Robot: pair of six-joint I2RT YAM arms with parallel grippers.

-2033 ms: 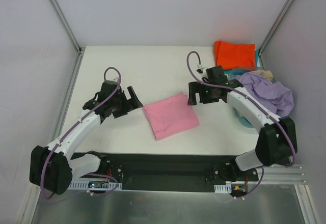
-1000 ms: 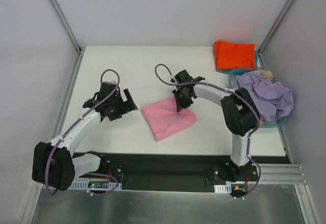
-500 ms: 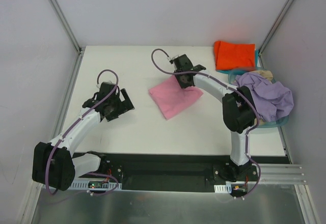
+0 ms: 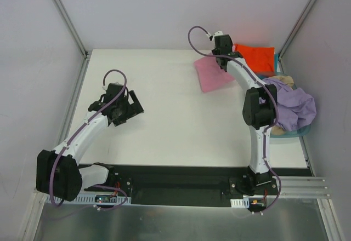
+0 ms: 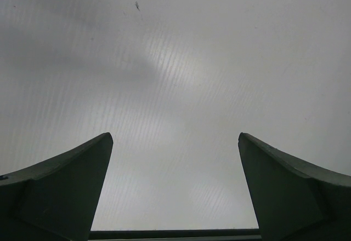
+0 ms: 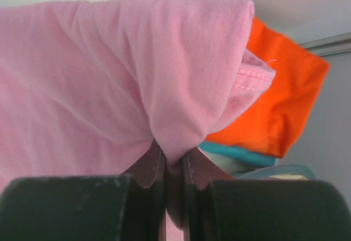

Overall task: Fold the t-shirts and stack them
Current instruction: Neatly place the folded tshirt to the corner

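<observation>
The folded pink t-shirt (image 4: 210, 74) hangs from my right gripper (image 4: 221, 55), which is shut on a bunched fold of it (image 6: 181, 126) at the back of the table. Just to its right lies the folded orange-red t-shirt (image 4: 253, 58), with a teal one (image 6: 236, 152) showing beneath it in the right wrist view. A crumpled lavender t-shirt (image 4: 293, 103) and a beige one (image 4: 282, 79) lie heaped in the basket. My left gripper (image 4: 131, 106) stands open over bare table at the left, nothing between its fingers (image 5: 66, 189).
A light blue plastic basket (image 4: 293, 132) stands at the table's right edge, under the loose shirts. Metal frame posts (image 4: 64, 16) run up the back corners. The white table (image 4: 164, 120) stretches between the two arms.
My right gripper has carried the pink t-shirt from the middle of the table up and to the back right, beside the orange-red one. The left gripper has drawn back slightly to the left.
</observation>
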